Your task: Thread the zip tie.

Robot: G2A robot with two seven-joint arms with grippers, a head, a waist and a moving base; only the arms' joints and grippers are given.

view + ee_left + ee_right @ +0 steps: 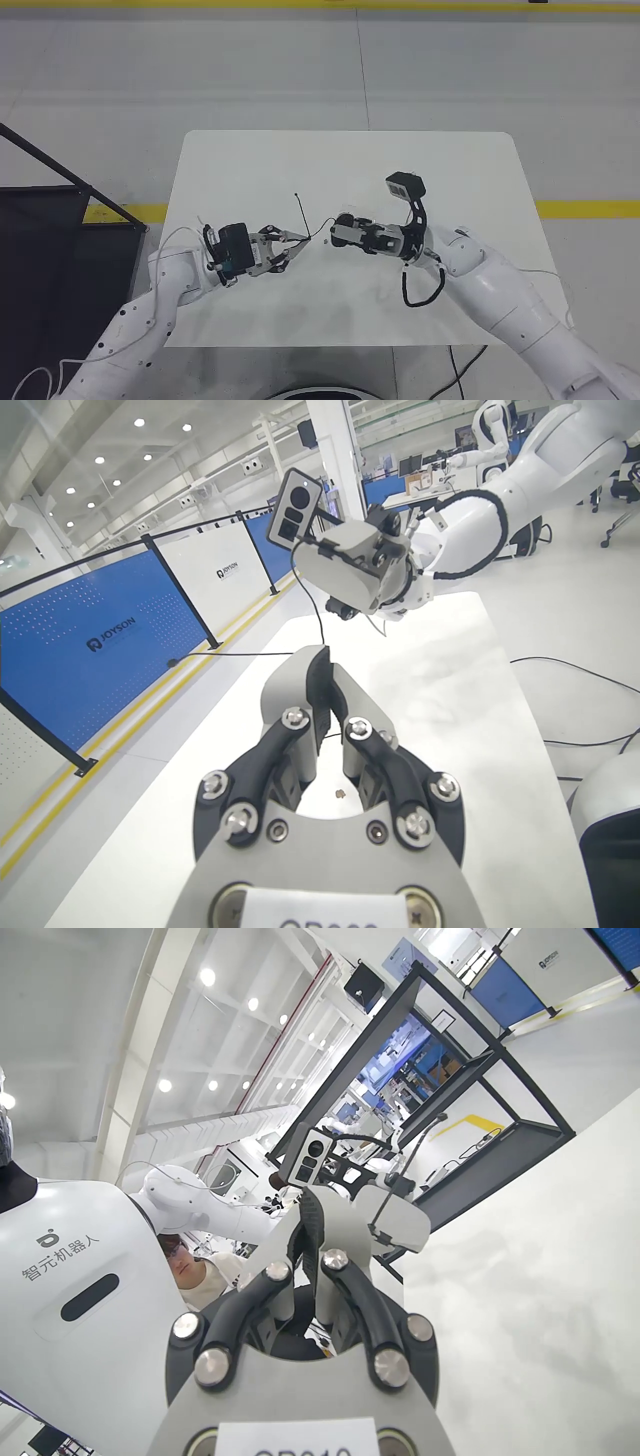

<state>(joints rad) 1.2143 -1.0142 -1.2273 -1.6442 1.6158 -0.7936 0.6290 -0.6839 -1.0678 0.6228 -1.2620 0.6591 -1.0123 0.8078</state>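
The zip tie [302,216] is a thin black strap held above the white table [450,170] between both grippers. My left gripper [297,240] is shut on it near a bend [325,652]. From there one length runs to a free end with a small head [172,661]. The other length [307,592] rises to my right gripper [335,228], which is shut on the strap's tip [299,543]. In the right wrist view my right gripper [320,1208] has its fingers pressed together, and the free length of the zip tie [407,1163] slants away past them.
A black rack [40,240] stands off the table's left side. Blue and white barrier panels [115,635] line the floor beyond the far edge. The tabletop around both grippers is bare white surface.
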